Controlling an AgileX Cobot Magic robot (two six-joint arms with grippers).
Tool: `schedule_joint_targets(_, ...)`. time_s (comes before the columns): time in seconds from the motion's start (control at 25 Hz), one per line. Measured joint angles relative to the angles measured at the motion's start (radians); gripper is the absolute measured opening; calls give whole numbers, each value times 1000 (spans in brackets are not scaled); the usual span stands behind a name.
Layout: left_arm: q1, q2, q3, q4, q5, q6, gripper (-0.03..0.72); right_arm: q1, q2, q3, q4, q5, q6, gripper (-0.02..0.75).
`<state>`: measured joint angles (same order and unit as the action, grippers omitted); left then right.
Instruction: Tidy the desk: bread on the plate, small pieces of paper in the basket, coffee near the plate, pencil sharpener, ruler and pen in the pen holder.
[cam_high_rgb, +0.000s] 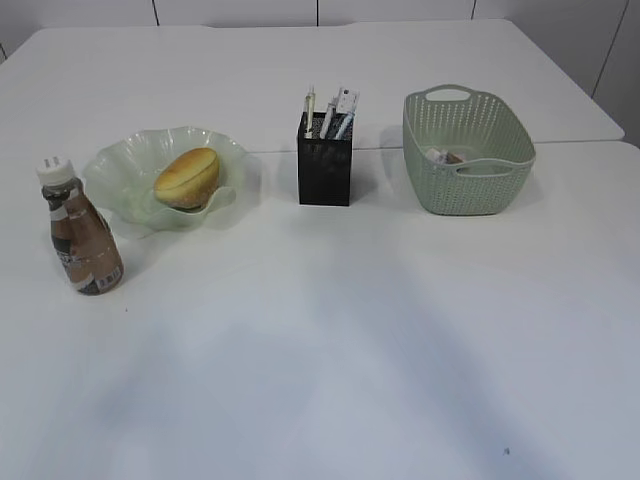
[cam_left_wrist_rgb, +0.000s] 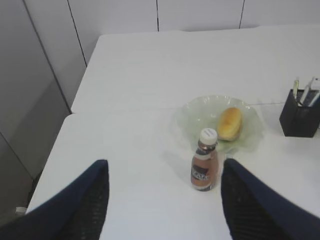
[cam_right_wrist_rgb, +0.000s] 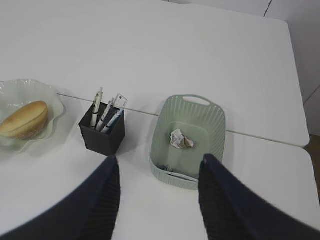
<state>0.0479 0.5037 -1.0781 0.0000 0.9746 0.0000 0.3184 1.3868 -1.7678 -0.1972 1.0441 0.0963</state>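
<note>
The bread (cam_high_rgb: 187, 177) lies in the pale green plate (cam_high_rgb: 118, 170) at the left of the desk (cam_high_rgb: 330, 340). The coffee (cam_high_rgb: 85, 232) stands upright just left of and in front of the plate. The black pen holder (cam_high_rgb: 325, 165) stands at centre with pens and the clear ruler (cam_high_rgb: 346, 108) sticking out; the pencil sharpener is hidden. The basket (cam_high_rgb: 480, 190) at the right holds crumpled paper (cam_right_wrist_rgb: 180, 139). Neither arm shows in the exterior view. My left gripper (cam_left_wrist_rgb: 165, 172) is open and empty, high over the desk with the coffee (cam_left_wrist_rgb: 205, 161) ahead. My right gripper (cam_right_wrist_rgb: 159, 165) is open and empty, above the desk before the basket (cam_right_wrist_rgb: 165, 150).
A seam between two tabletops runs behind the plate and the pen holder (cam_right_wrist_rgb: 102, 131). The desk's left edge and a grey wall (cam_left_wrist_rgb: 35, 100) show in the left wrist view. Bare white surface fills the front half.
</note>
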Motion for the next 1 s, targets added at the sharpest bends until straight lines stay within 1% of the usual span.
schedule_joint_targets(0.16, 0, -35, 0, -57, 63, 38, 497, 0, -77, 39, 2, 12, 0, 409)
schedule_joint_targets(0.28, 0, -67, 0, -110, 96, 69, 496, 0, -177, 155, 6, -10, 0, 409)
schedule_joint_targets(0.36, 0, -89, 0, -125, 106, 80, 496, 0, -177, 155, 6, -10, 0, 409)
schedule_joint_targets(0.4, 0, -102, 0, -130, 107, 85, 496, 0, -270, 286, 24, -52, -2, 409)
schedule_joint_targets(0.44, 0, -116, -1, -132, 113, 88, 496, 0, -338, 366, 47, -84, -2, 408)
schedule_joint_targets(0.48, 0, -128, -1, -134, 120, 92, 496, 0, -338, 366, 47, -84, -2, 408)
schedule_joint_targets(0.52, 0, -138, -2, -134, 138, 92, 496, 0, -429, 464, 68, -119, -2, 408)
schedule_joint_targets(0.56, 0, -146, -2, -134, 163, 94, 496, 0, -429, 464, 68, -119, -2, 408)
schedule_joint_targets(0.6, 0, -153, -2, -136, 190, 94, 496, 0, -494, 528, 72, -133, -4, 408)
schedule_joint_targets(0.72, 0, -174, -2, -147, 233, 96, 496, 0, -618, 642, 106, -138, -6, 408)
schedule_joint_targets(0.76, 0, -187, -2, -151, 238, 96, 497, 0, -638, 657, 111, -138, -8, 408)
schedule_joint_targets(0.88, 0, -222, -2, -181, 255, 102, 496, 0, -741, 737, 130, -82, -13, 408)
schedule_joint_targets(0.92, 0, -236, -2, -190, 265, 102, 496, 0, -741, 737, 130, -82, -13, 408)
schedule_joint_targets(1.0, 0, -261, -2, -209, 292, 107, 496, 0, -814, 786, 138, -28, -34, 408)
